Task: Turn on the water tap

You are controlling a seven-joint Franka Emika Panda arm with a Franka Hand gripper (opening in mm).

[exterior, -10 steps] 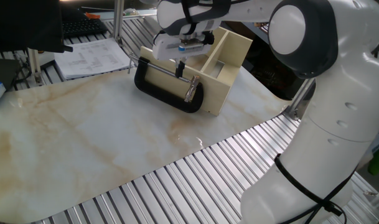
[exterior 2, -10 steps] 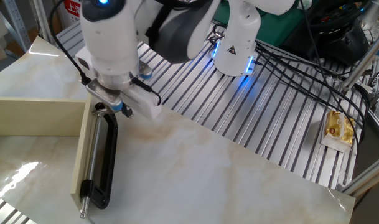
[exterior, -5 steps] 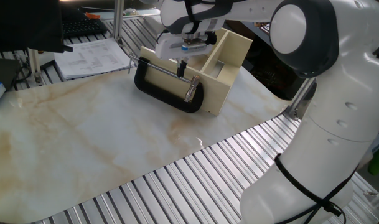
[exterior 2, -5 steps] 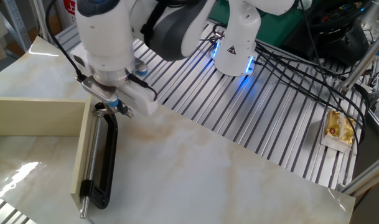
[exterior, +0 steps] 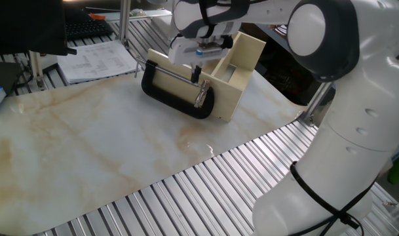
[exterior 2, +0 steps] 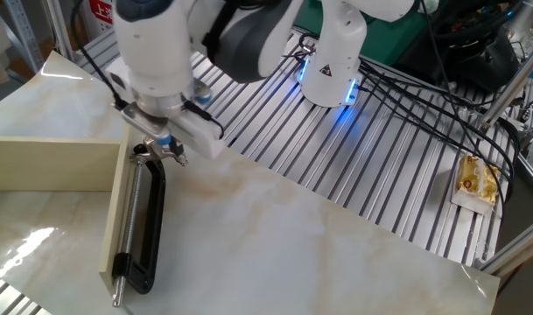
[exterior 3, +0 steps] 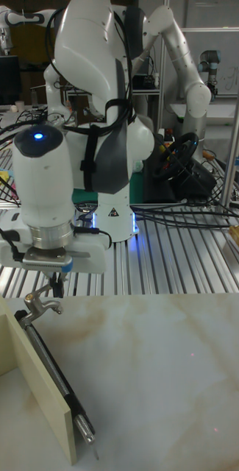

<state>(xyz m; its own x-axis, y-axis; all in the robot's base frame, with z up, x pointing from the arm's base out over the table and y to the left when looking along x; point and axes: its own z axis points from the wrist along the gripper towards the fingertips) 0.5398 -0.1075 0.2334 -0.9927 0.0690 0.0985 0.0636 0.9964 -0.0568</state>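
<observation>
— Whereabouts of the small silvery metal water tap [exterior 3: 42, 303]?
— Pinched in the jaw of the black steel C-clamp [exterior 3: 57, 377], at the end nearest the robot's base. Shows as a shiny bit at the clamp's end in one fixed view [exterior: 200, 94].
— And the clamp?
— Stands on edge on the pale marbled table top [exterior: 88, 144], pressed along the side of the open beige box [exterior: 237, 65], threaded screw running its whole length.
— Position of the white two-finger gripper [exterior 3: 56, 283]?
— Hangs pointing straight down, tips just above the tap's lever; cannot tell whether touching or just clear of it.
— Fingers?
— Look dark, thin and close together, seen nearly as one. They are shut; cannot tell whether anything thin is gripped.
— From the other fixed view?
— Gripper [exterior 2: 174, 156] at the clamp's far end, beside the box corner.
</observation>
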